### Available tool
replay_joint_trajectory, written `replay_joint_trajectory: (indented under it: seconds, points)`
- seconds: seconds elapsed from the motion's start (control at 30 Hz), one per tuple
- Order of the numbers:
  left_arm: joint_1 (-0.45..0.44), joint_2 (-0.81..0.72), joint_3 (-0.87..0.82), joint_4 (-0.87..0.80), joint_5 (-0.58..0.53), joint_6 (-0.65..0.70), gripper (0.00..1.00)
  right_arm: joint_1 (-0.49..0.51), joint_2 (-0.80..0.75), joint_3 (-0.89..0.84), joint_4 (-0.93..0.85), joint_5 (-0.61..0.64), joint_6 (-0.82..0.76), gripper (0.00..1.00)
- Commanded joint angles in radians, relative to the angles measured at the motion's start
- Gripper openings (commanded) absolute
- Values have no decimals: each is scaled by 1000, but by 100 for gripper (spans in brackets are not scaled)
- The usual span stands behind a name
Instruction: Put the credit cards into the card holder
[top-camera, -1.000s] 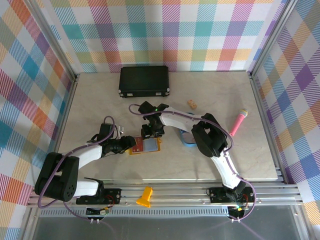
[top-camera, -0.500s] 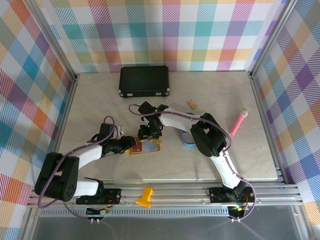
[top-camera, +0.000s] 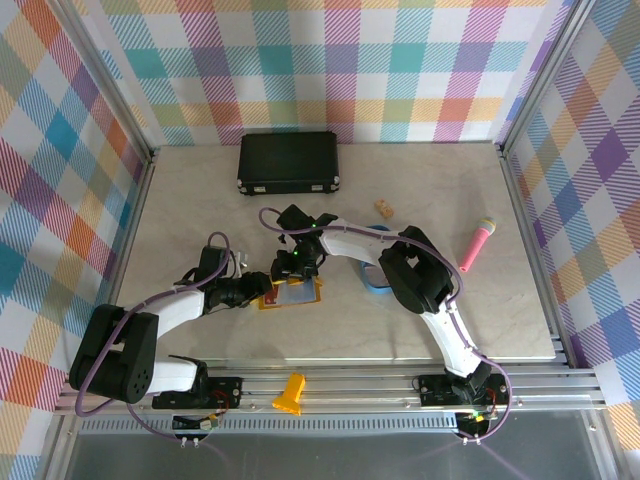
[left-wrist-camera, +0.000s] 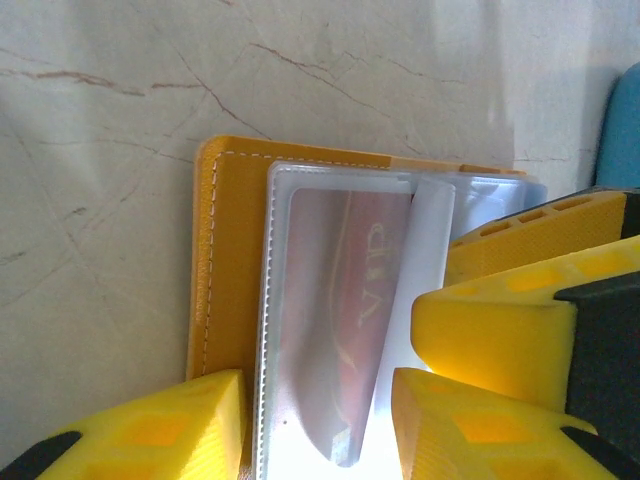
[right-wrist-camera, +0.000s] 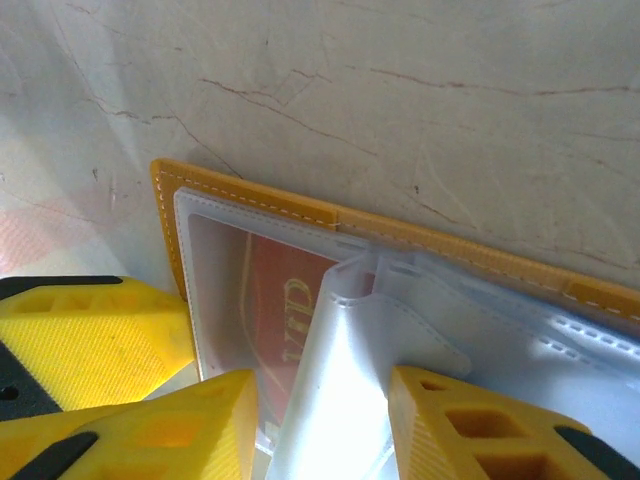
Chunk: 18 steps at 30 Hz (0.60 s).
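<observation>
Robot lab test cell. Tells: aluminium extrusion frame (top-camera: 535, 250) around a marble-look tabletop (top-camera: 190, 210), plaid backdrop cloth (top-camera: 330, 70) on the far, left and right walls, left arm (top-camera: 170, 315) and right arm (top-camera: 450, 335) bolted side by side to a slotted rail (top-camera: 350, 385) at the near edge.

Right gripper (top-camera: 288, 274) shifted left, over card holder (top-camera: 306, 297); jaws narrower, straddling clear sleeve (right-wrist-camera: 340, 400).

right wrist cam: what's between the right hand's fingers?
A translucent plastic sleeve of the yellow card holder stands between the right hand's fingers, in the right wrist view. A red card sits in the sleeve beside it.
</observation>
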Motion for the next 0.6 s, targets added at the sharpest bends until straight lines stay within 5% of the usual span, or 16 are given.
replay_joint_trajectory:
  seconds: [0.0,0.57]
  points:
    - [-12,-12,21,-24,-3,19,43,7,-19,-17,59,-59,36,39]
    - [-12,-71,44,-90,-20,15,43,12,-19,6,78,-62,38,38]
